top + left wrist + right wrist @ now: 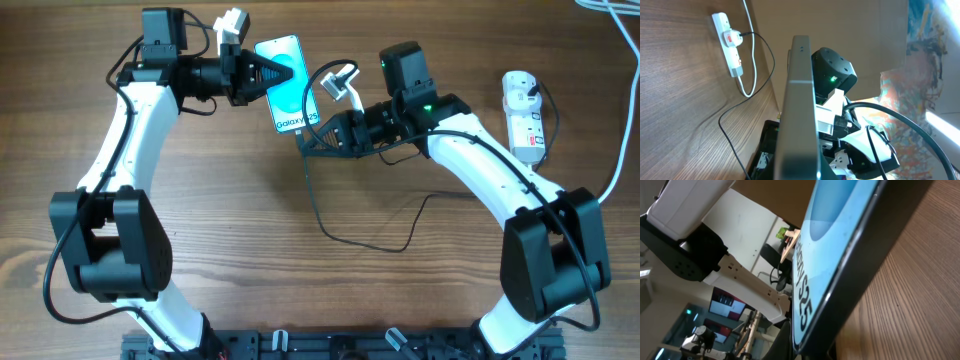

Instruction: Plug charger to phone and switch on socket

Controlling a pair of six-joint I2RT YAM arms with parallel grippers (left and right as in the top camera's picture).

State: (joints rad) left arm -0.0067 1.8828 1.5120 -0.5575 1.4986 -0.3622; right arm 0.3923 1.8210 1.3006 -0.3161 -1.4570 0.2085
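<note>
obstacle: phone [288,85] held between arms | charger [318,222] loops mid-table | free: table [300,300] front centre

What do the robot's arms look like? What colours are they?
The left arm and right arm are smooth white tubes with chunky black joints. Thin black cables loop along them. The left end effector and right end effector are black and pointed. A small green light glows on the right wrist.
</note>
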